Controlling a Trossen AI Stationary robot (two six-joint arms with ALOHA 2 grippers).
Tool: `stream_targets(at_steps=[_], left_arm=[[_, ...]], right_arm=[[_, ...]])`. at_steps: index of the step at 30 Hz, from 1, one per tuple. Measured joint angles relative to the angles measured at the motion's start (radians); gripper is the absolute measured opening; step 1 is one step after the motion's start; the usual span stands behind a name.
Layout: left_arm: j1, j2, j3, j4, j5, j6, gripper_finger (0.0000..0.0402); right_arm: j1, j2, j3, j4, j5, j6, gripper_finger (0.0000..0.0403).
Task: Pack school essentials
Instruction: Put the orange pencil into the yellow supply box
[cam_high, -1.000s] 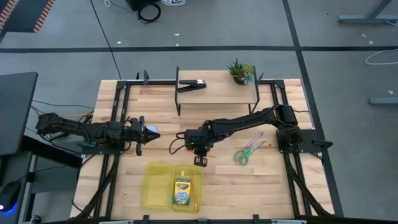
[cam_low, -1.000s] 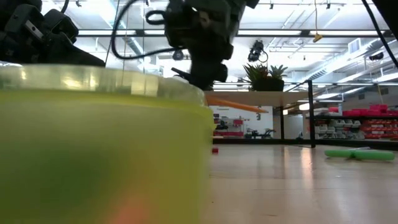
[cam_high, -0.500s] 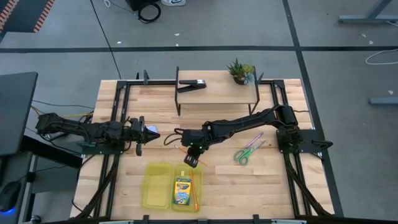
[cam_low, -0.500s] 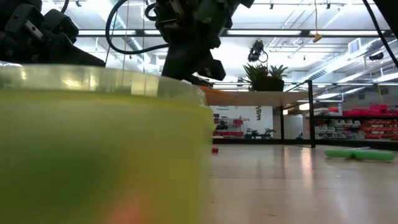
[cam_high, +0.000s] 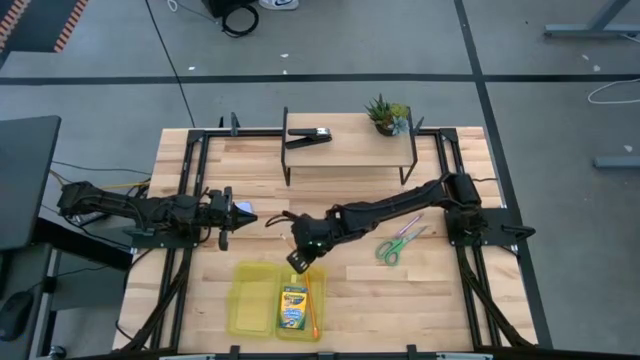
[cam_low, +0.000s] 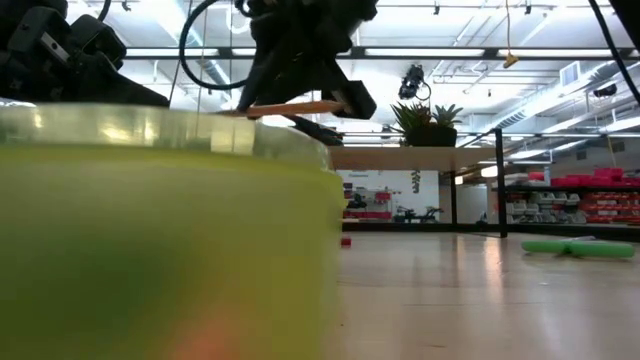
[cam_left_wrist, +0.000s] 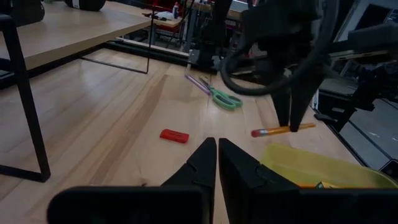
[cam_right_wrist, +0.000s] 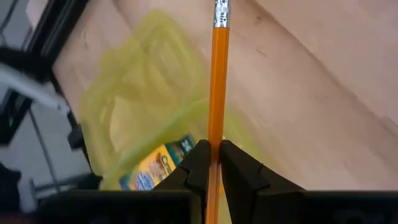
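orange wooden pencil is clamped between closed right gripper fingers above translucent yellow-green plastic case, left gripper fingers pressed together, empty.

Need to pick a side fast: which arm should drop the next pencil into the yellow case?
Right. The right gripper already holds an orange pencil just above the case; the left gripper sits shut off to the side.

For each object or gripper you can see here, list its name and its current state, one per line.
right gripper: shut on orange pencil, above the box's edge
orange pencil: held off the table
left gripper: shut, empty
yellow-green box: open, crayon box inside
crayon box: lying flat in the box
green-handled scissors: lying on the table, unpacked
red piece: lying on the table
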Motion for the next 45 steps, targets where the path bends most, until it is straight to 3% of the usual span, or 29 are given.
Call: stream_targets(at_steps=[14, 23, 45], left_arm=[[0.0, 0.0, 0.0, 0.0, 0.0, 0.0, 0.003], [0.0, 0.0, 0.0, 0.0, 0.0, 0.0, 0.0028], [0.0, 0.02, 0.0, -0.006, 0.0, 0.0, 0.0032]], right_arm=[[0.176, 0.0, 0.0, 0.005, 0.437, 0.418, 0.0042], [0.271, 0.018, -0.001, 0.057, 0.625, 0.598, 0.0042], [0.394, 0.138, 0.0, 0.213, 0.676, 0.768, 0.0042]])
